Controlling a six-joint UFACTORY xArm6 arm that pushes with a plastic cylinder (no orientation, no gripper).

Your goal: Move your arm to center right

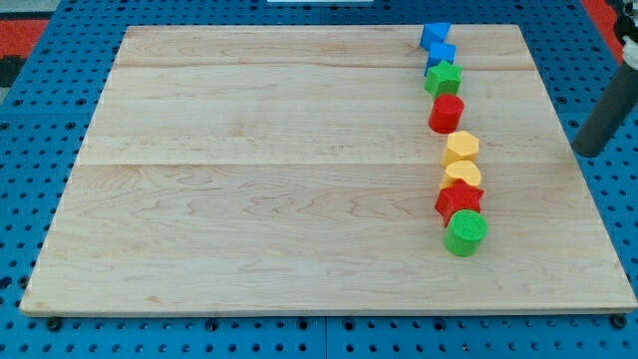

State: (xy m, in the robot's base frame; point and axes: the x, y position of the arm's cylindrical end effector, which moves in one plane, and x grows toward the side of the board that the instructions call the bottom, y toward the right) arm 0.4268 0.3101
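Note:
My dark rod comes in from the view's right edge and my tip (584,151) stands just off the wooden board's right edge, at about mid height. To its left a column of blocks runs down the board: a blue triangle-like block (434,35), a blue block (441,55), a green star (444,78), a red cylinder (447,114), a yellow block (461,148), a second yellow block (462,175), a red star (459,201) and a green cylinder (466,232). My tip is well to the right of the yellow blocks and touches no block.
The wooden board (249,179) lies on a blue perforated base (40,100) that shows around all its sides.

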